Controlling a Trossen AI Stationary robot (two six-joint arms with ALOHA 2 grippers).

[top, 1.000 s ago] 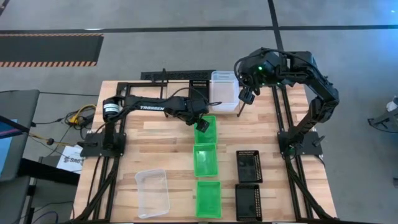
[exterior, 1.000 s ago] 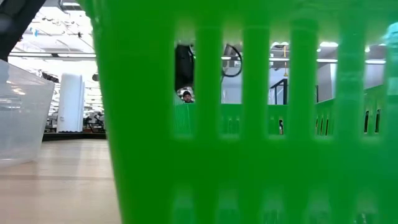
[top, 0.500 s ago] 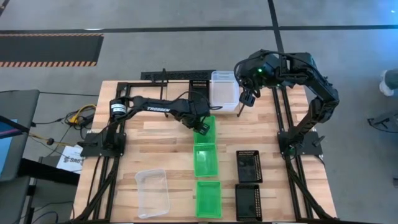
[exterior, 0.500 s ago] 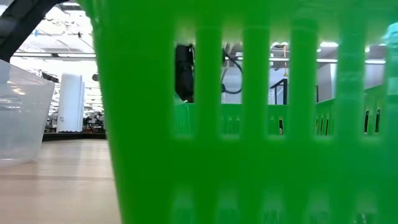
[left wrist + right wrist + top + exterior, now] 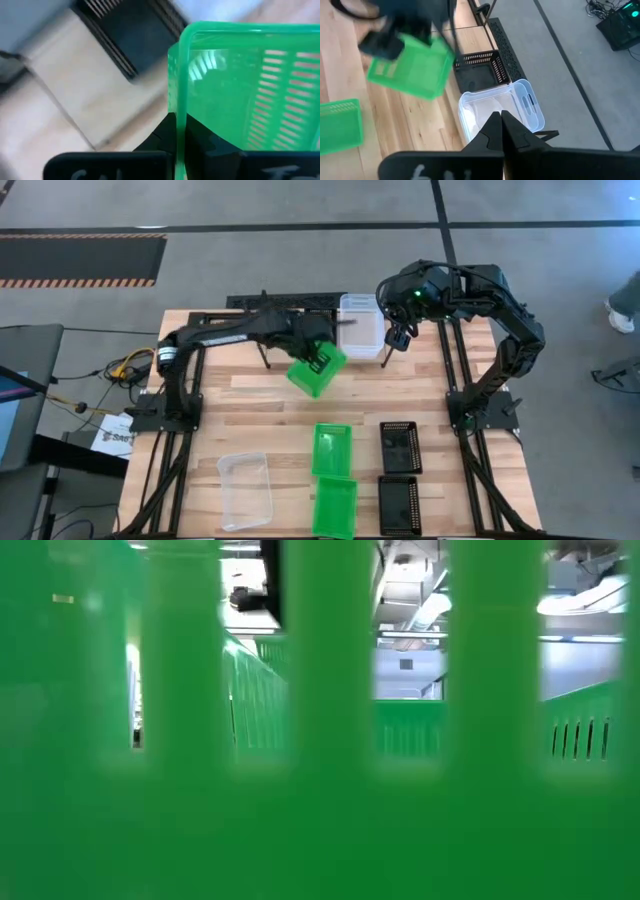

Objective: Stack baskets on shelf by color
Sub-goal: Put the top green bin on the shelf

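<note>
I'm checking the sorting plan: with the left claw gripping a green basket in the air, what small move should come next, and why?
Probably carry the tilted green basket, pinched at its rim by the left claw, on toward the shelf, where a black basket and clear basket already sit.

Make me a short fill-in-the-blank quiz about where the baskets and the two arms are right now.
1. The left gripper is shut on the rim of a ____ basket, held tilted above the table.
2. Besides the lifted one, ____ green baskets lie on the table.
3. The right gripper hangs beside the ____ basket on the shelf.
4. The two baskets near the table's right edge are ____.

Missing words: green; two; clear; black
</note>
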